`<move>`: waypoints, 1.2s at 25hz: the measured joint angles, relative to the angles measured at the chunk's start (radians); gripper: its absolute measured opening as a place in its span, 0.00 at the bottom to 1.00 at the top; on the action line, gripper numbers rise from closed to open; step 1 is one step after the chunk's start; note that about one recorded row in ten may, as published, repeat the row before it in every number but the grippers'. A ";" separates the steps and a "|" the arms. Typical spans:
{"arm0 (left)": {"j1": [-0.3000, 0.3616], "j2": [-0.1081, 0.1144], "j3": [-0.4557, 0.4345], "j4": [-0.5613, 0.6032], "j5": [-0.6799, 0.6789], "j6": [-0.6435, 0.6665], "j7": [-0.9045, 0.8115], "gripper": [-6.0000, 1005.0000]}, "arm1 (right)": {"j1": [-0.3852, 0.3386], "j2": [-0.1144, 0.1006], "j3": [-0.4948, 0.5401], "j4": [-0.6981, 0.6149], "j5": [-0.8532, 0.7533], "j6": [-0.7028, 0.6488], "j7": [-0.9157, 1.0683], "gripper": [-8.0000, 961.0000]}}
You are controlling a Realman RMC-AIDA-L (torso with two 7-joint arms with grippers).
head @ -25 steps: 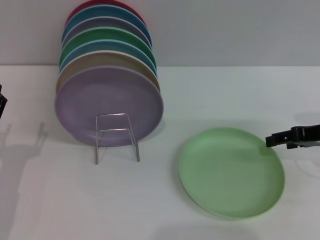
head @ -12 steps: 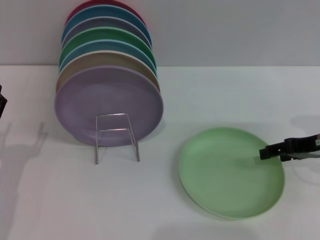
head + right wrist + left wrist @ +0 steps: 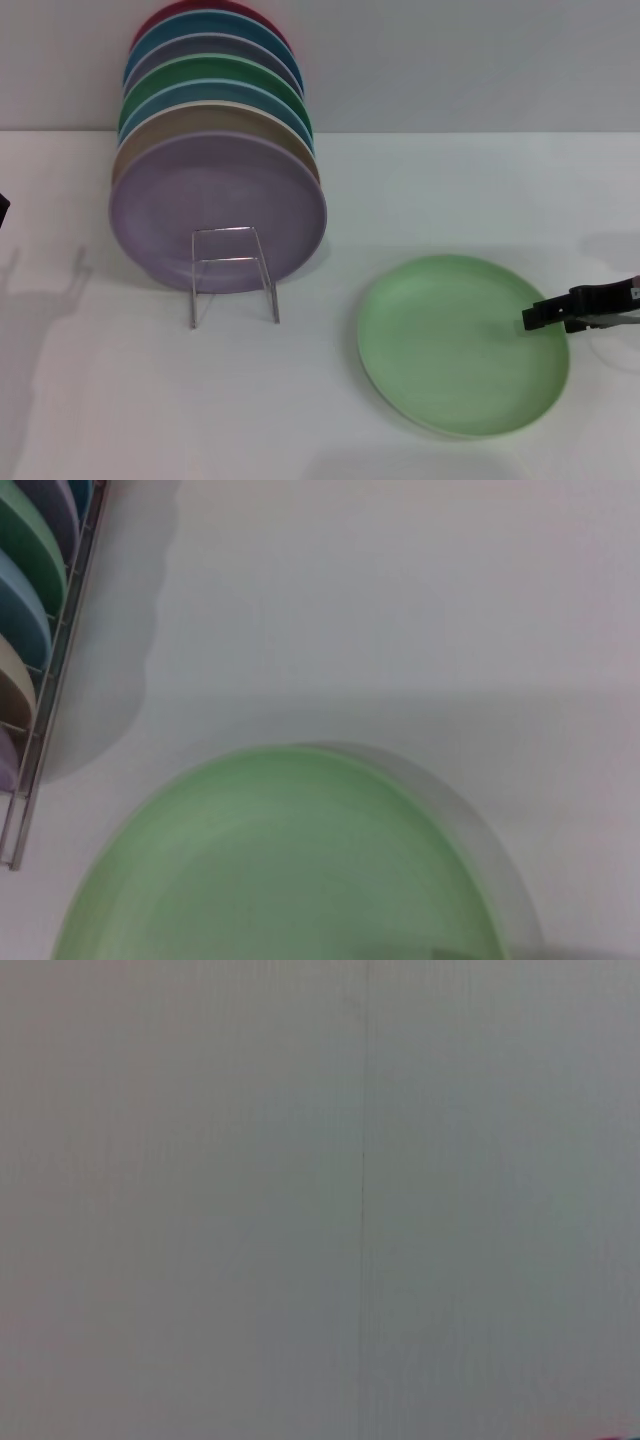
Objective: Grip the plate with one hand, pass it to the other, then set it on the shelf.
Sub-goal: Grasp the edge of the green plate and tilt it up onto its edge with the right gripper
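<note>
The light pastel-green plate point(image 3: 462, 343) lies flat on the white table at the right; it fills the lower part of the right wrist view point(image 3: 290, 870). My right gripper point(image 3: 533, 318) reaches in from the right, low at the plate's right rim, its dark upper finger over the rim; it looks open. The silver-wire shelf point(image 3: 233, 275) stands at the left centre, its small front loop bare; its side wire shows in the right wrist view point(image 3: 45, 710). My left gripper point(image 3: 3, 208) is only a dark sliver at the far left edge.
Several coloured plates stand on edge in the shelf, with a lilac plate point(image 3: 218, 210) at the front and a darker green one point(image 3: 215, 75) behind it. A grey wall lies behind the table. The left wrist view shows only plain grey.
My right gripper has come down and moved left, from above the plate's far right edge to low at its right rim. The plate and the shelf have not moved.
</note>
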 joint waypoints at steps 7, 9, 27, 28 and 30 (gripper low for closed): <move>0.001 -0.001 0.000 -0.003 0.000 0.001 0.000 0.81 | 0.010 0.000 -0.003 -0.034 -0.002 -0.013 -0.003 0.70; 0.001 -0.001 0.000 -0.003 0.000 0.001 0.000 0.81 | 0.011 0.000 -0.003 -0.035 -0.002 -0.013 -0.003 0.70; -0.001 0.000 0.000 0.001 -0.004 0.002 0.000 0.80 | 0.016 0.000 -0.002 -0.050 -0.018 -0.024 0.004 0.45; -0.002 0.000 0.000 0.001 -0.004 0.002 0.000 0.80 | 0.016 0.000 -0.002 -0.050 -0.018 -0.024 0.004 0.44; -0.002 0.000 0.000 0.001 -0.004 0.002 0.000 0.80 | 0.018 0.000 0.000 -0.056 -0.018 -0.024 0.004 0.43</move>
